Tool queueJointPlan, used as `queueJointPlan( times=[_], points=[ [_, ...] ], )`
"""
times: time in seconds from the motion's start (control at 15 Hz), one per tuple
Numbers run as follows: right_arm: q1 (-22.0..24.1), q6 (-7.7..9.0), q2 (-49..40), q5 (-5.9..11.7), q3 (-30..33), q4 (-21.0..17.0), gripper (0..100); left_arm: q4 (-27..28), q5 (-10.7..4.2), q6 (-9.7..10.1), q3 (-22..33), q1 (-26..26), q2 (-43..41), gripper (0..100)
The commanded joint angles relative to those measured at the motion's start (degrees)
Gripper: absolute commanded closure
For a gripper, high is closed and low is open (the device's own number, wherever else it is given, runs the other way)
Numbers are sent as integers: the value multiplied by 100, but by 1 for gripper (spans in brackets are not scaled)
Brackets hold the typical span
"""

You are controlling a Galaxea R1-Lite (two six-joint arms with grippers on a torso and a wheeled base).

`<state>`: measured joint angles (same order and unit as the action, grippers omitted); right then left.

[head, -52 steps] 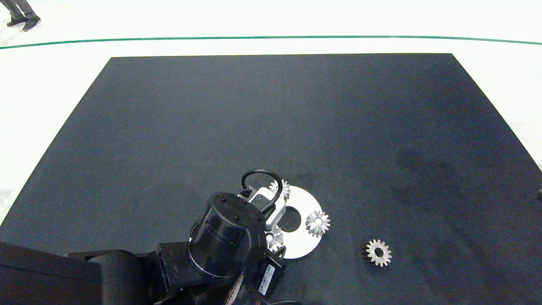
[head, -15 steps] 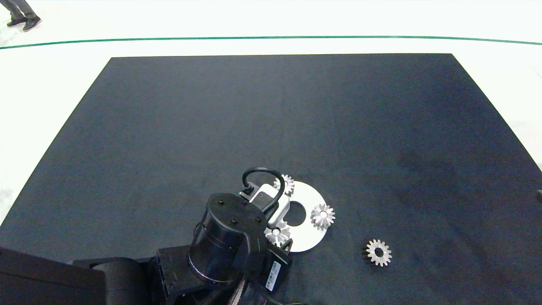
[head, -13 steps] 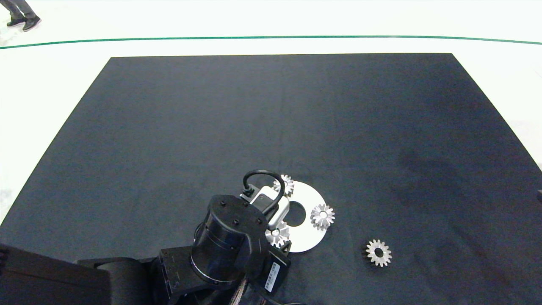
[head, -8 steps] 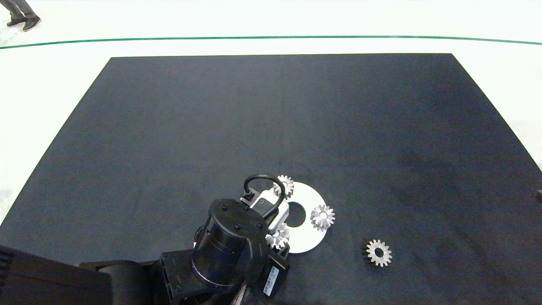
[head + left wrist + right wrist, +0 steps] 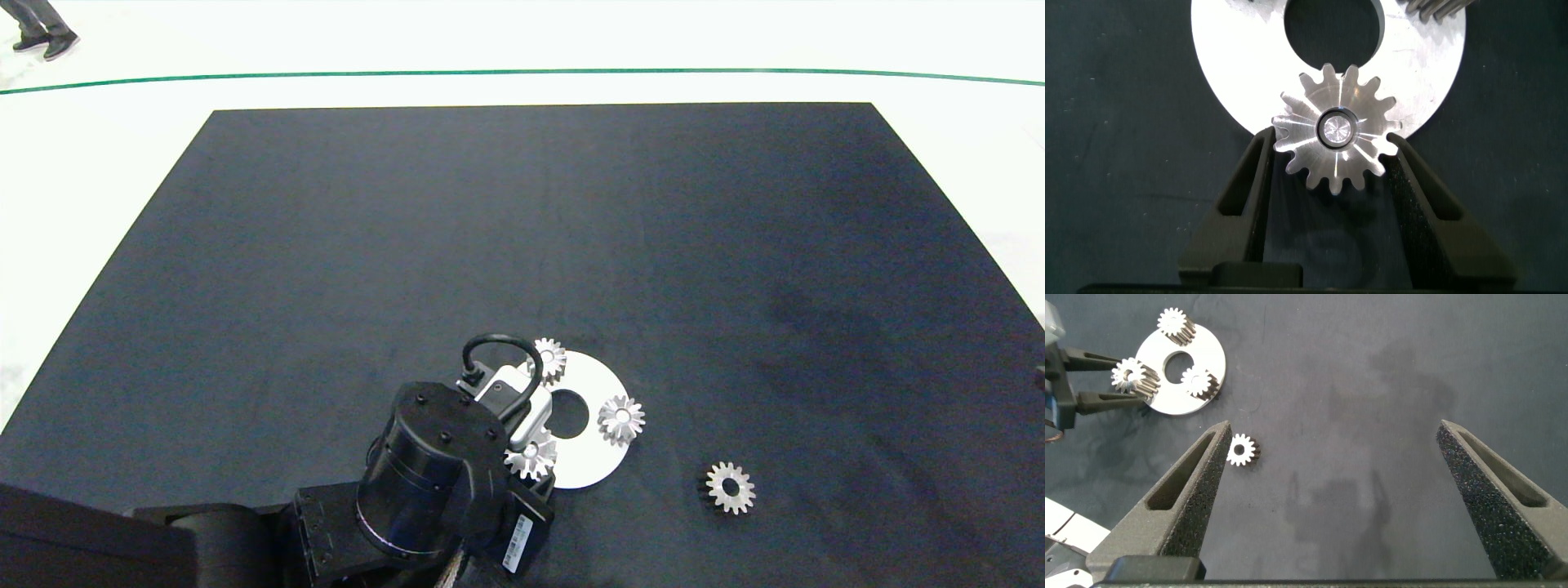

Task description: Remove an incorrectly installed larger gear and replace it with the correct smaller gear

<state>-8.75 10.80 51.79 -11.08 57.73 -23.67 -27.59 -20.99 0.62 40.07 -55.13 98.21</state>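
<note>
Black mat (image 5: 522,229) is lying flat under the left gripper (image 5: 1331,137) & spreading well past it on every side. Surface is looking matte, w/ faint darker smudges (image 5: 808,318) showing off to the gripper's right. White floor (image 5: 522,41) is wrapping round the mat, bright & slightly glossy, taking even light from above. Thin green line (image 5: 522,72) is running across the floor beyond the mat's far edge, well apart from the gripper, bending a little at both ends. A person's dark shoes (image 5: 61,42) are standing past that line, far ahead-left of the gripper.
</note>
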Motion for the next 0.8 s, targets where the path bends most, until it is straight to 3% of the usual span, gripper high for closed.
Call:
queueJointPlan(
  times=[0.07,0.53,0.73,0.8],
  points=[
    [-4,10,-2,-8,1,-14,0,-19,-19,-1,-52,2,-258,100],
    [-4,19,-11,-8,-69,30,0,25,-19,-97,-166,2,-575,100],
    [-4,19,-11,-8,-69,38,0,579,-19,-106,-34,-25,-830,100],
    [-4,19,-2,-8,-69,38,0,808,-19,-106,97,-25,-882,0]
  ],
)
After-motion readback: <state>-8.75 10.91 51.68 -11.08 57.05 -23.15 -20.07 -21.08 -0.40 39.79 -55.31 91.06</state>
